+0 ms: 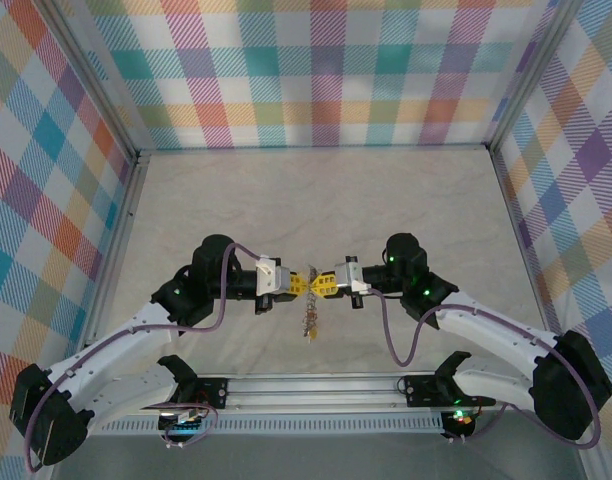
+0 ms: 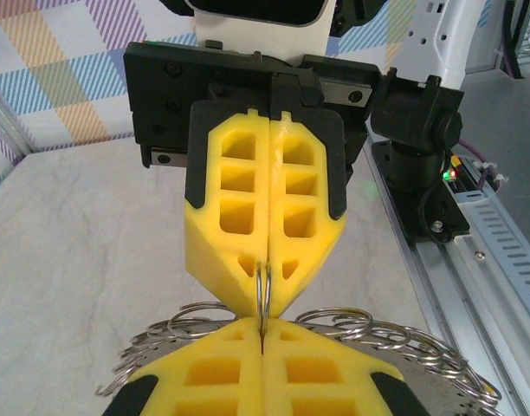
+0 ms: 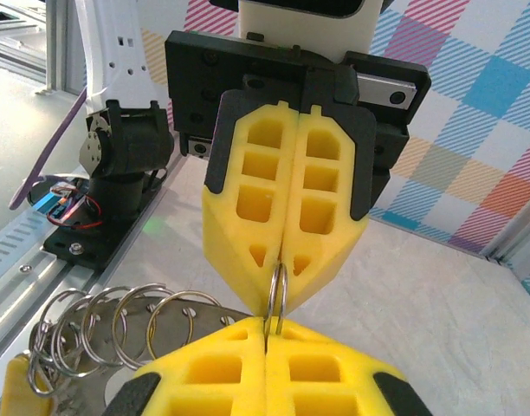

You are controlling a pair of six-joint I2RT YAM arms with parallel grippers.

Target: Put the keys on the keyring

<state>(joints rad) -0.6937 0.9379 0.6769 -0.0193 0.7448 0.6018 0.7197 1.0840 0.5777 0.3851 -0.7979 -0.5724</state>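
Left gripper [image 1: 298,284] and right gripper [image 1: 322,284] meet tip to tip, both jaws clamped on one thin ring [image 2: 264,290]; keys [image 1: 310,322] dangle at six o'clock; threading looks unfinished.

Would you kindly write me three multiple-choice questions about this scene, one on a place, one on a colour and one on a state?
1. Where do the left end effector and the right end effector meet?
A. At the far left corner.
B. Over the middle of the table.
C. Above the base rail.

2. What colour are the fingers?
A. Blue.
B. Red.
C. Yellow.

3. How does the left end effector stand?
A. Shut on the metal ring.
B. Wide open.
C. Shut on nothing.

Answers: B, since the top view shows them tip to tip mid-table; C, since both wrist views show yellow fingers; A, since its closed tips pinch the ring in the right wrist view.
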